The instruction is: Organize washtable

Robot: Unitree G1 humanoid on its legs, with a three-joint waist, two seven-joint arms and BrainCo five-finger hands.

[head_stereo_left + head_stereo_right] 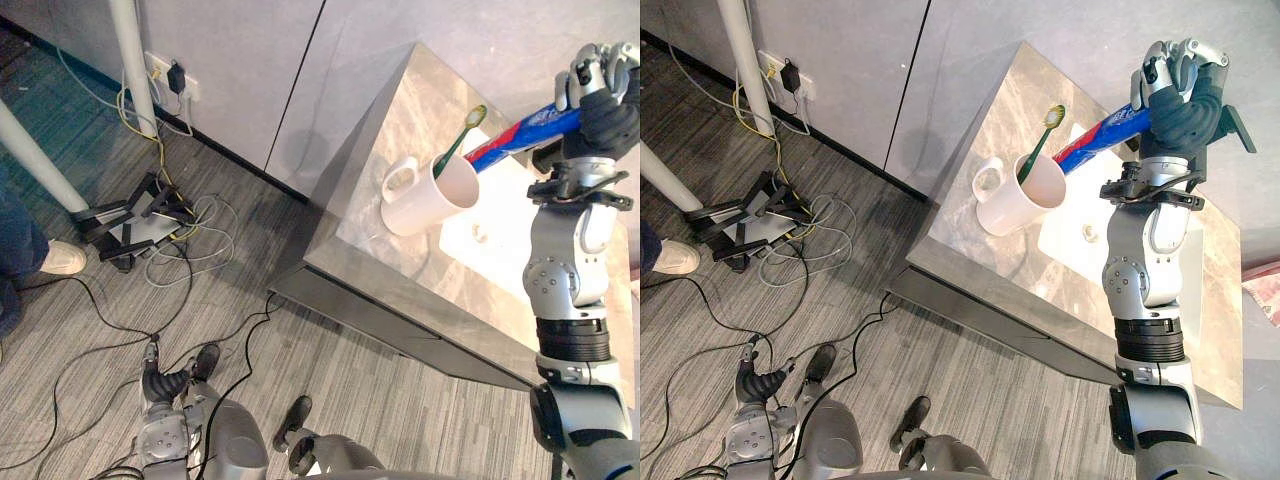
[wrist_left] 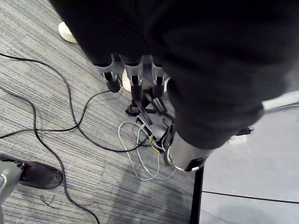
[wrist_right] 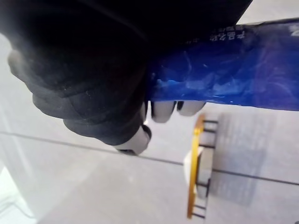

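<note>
Presently, the right hand, upper right of the frame, is clenched round a blue and red toothpaste tube. The tube is held off the washtable and slants down towards a white mug. Its lower end meets the mug's rim; whether it sits inside cannot be told. A green toothbrush stands tilted in the mug, which is beside the white basin. The left hand, lower left, hangs over the floor, fingers relaxed, holding nothing.

One mug, one toothbrush, one toothpaste tube
</note>
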